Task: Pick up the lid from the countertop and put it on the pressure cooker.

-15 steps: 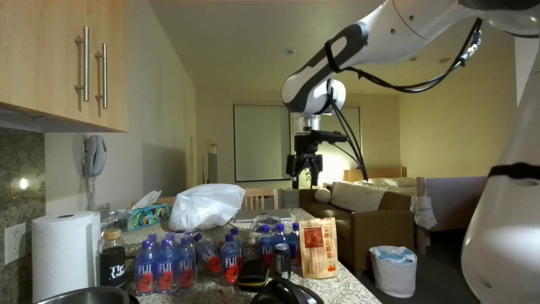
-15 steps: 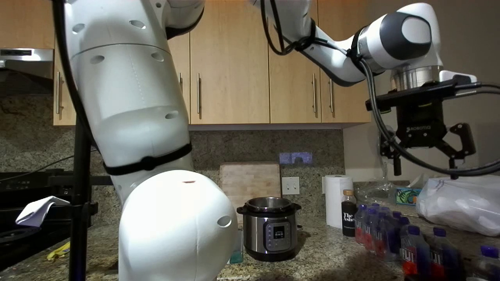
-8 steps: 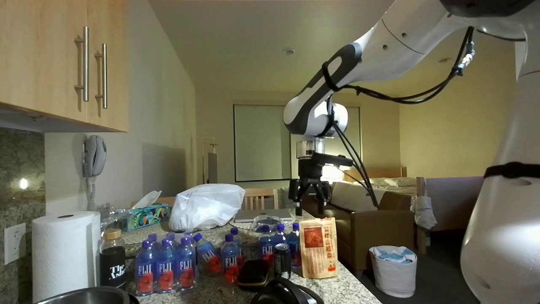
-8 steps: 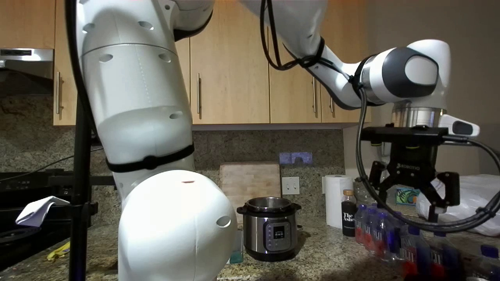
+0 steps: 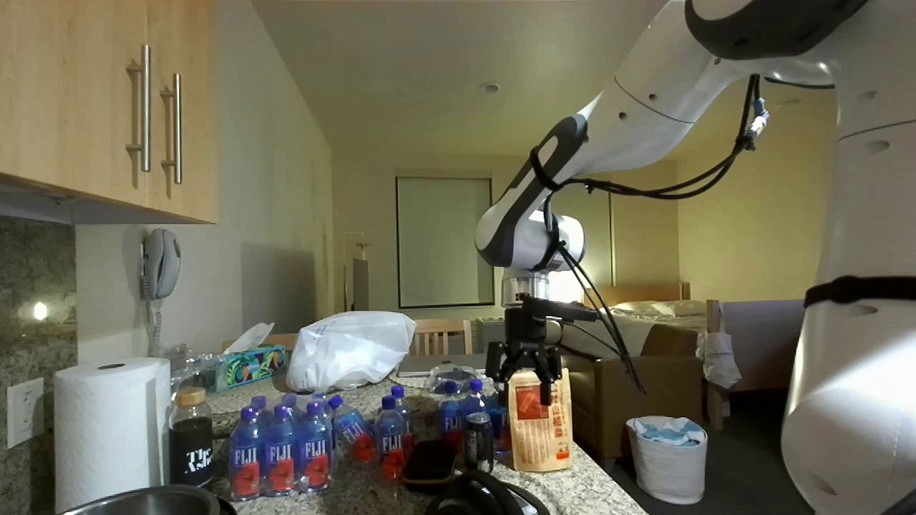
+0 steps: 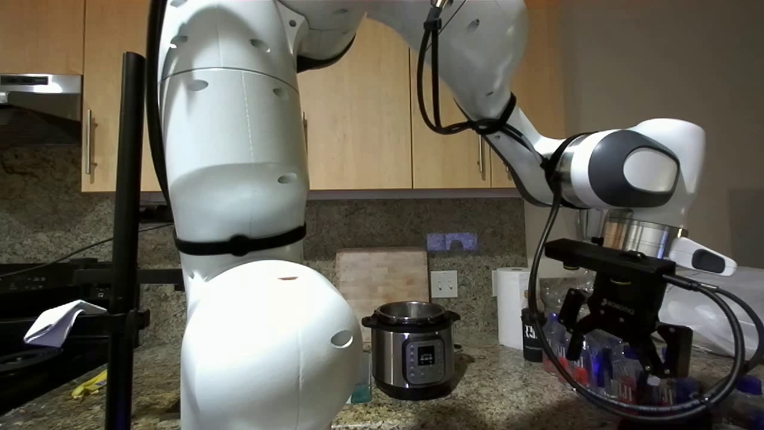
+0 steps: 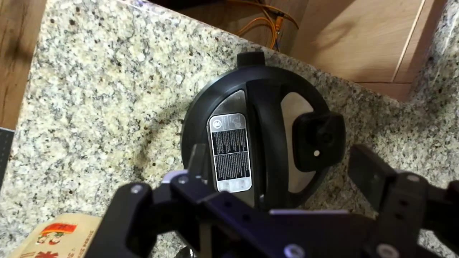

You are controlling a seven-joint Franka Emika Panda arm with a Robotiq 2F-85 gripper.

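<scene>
Lid (image 7: 255, 136): one, dark, round, lying right way up on the counter (image 7: 100, 89), close to its edge, not yet picked up. Handle (image 7: 273, 129): raised bar across the lid, valve (image 7: 319, 141) just beside it. Gripper (image 7: 281, 163): one, released, fingers (image 7: 371, 175) spread wide above the lid, grasping nothing; the gap beneath is hard to judge. Cooker (image 6: 412, 352): one, upright, uncovered, well apart from the lid. Likely faults, in order of approach: a fingertip landing on the lid's face or rim rather than beside the handle, from poor alignment, which could push the lid toward the edge; the finger on the valve side meeting the valve first, leaving the handle poorly held; a grip near one end of the handle, letting the lid tip once raised. Neighbours at risk: pouch (image 7: 61, 234), upright near the lid, and bottles (image 5: 391, 436), liable to be toppled by a sideways swing or by the slack cable (image 6: 647, 410), which in an exterior view loops across the bottles, its true clearance unknown. At the cooker: a tilted or wrongly turned lid, the probable result of a skewed grip, would likely catch on the top instead of seating.
</scene>
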